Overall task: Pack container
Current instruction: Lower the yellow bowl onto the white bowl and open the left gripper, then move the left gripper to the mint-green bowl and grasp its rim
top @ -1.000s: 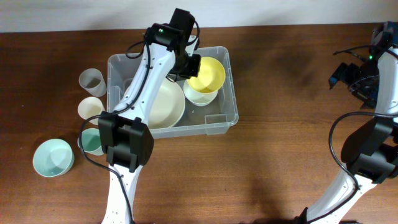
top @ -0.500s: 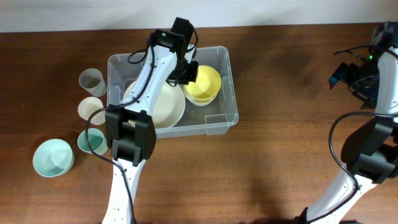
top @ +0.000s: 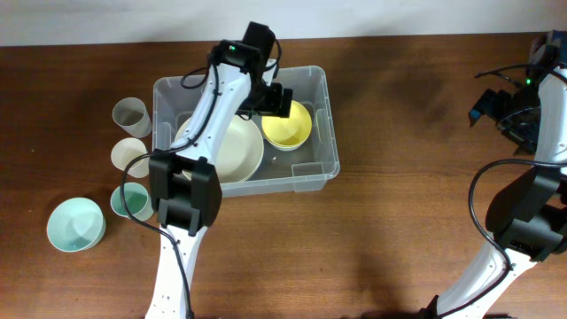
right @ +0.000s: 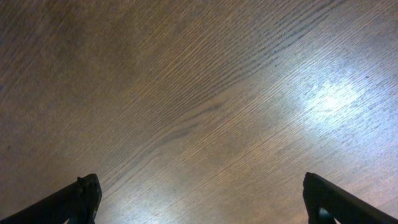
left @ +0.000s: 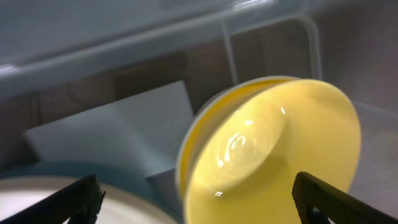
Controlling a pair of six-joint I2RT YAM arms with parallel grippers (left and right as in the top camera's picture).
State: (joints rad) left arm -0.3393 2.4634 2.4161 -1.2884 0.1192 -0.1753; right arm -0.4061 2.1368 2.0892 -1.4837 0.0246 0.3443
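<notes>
Container (top: 292, 182) holds yellow bowl (top: 289, 128), cream dish (top: 232, 152); left claw (left: 199, 198) spread above.

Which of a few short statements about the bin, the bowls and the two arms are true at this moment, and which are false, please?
1. The yellow bowl lies inside the container. True.
2. The left gripper is shut on the yellow bowl. False: its jaws stand wide open on either side of the bowl's rim.
3. The right gripper hangs over the table, jaws open, with nothing between them. True.
4. The pale green bowl sits in the container. False: it stands on the table, outside the container.
</notes>
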